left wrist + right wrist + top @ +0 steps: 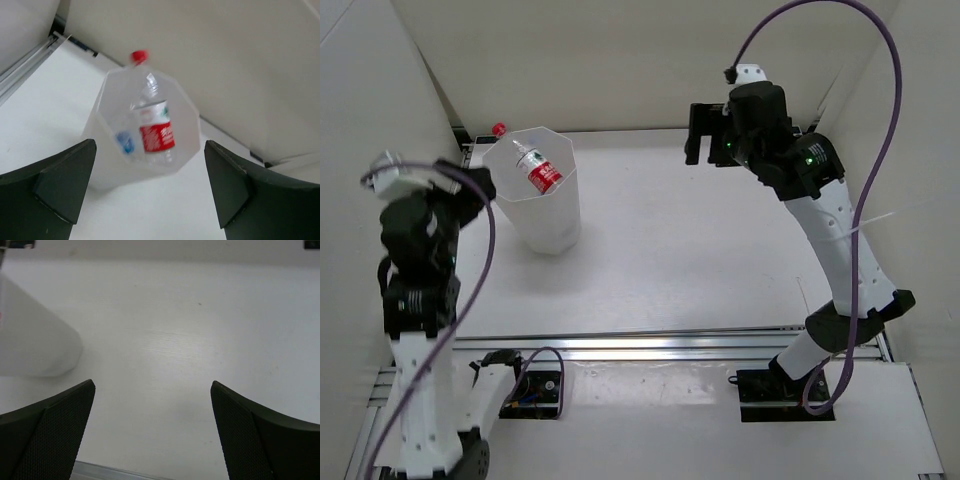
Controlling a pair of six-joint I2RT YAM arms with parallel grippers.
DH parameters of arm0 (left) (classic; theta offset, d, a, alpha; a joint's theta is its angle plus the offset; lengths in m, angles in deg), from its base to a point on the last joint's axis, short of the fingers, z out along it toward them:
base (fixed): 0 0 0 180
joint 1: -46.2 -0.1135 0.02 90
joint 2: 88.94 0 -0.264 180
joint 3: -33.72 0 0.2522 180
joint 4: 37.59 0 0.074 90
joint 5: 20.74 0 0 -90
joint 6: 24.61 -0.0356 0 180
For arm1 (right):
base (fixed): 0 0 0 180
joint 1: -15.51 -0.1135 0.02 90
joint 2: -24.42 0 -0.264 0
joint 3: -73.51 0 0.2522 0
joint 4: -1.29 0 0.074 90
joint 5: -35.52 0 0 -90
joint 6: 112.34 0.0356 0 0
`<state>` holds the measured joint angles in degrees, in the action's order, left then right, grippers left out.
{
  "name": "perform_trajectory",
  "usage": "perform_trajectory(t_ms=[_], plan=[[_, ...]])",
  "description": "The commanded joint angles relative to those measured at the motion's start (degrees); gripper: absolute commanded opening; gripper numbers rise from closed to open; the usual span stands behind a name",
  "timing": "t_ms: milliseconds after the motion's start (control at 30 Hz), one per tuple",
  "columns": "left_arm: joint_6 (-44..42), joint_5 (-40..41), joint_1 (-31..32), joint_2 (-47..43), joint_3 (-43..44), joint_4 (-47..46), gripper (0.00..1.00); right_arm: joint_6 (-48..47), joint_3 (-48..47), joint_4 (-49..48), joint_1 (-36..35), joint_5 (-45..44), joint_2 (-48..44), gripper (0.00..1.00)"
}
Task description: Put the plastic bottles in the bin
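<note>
The bin stands at the far left of the table; it also shows in the left wrist view and at the left edge of the right wrist view. A red-labelled bottle lies tilted inside it. A red cap shows at the far rim, in line with that bottle's neck. A blue patch shows through the bin wall beside it. My left gripper is open and empty just left of the bin. My right gripper is open and empty, raised at the far middle. The dark-labelled and unlabelled bottles are out of view.
White walls close in the table at the back and sides. A metal rail runs along the near edge in front of the arm bases. A purple cable loops above the right arm.
</note>
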<state>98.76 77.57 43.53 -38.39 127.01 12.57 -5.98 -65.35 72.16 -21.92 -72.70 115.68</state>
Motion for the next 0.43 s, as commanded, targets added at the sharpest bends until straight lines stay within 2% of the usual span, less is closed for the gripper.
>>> perform_trajectory(t_ms=[0, 133, 200, 367, 400], plan=[[-2.0, 1.8, 0.7, -8.7, -12.1, 11.0, 1.00, 9.4, -2.1, 8.3, 5.2, -9.2, 0.0, 1.00], [8.0, 11.3, 0.7, -15.5, -22.5, 17.2, 1.00, 13.7, -0.5, 11.0, 10.7, -0.1, -0.8, 1.00], [9.0, 14.0, 0.7, -16.8, -25.6, 16.6, 1.00, 14.4, 1.4, 11.0, 11.8, 4.2, -1.6, 1.00], [4.6, 19.5, 0.7, -10.8, -22.1, 15.2, 1.00, 14.4, 6.8, 7.9, 12.5, 4.2, -4.9, 1.00], [3.6, 22.8, 0.7, -9.8, -21.5, 15.2, 1.00, 14.4, 6.8, 7.9, 13.3, 4.2, -4.9, 1.00]])
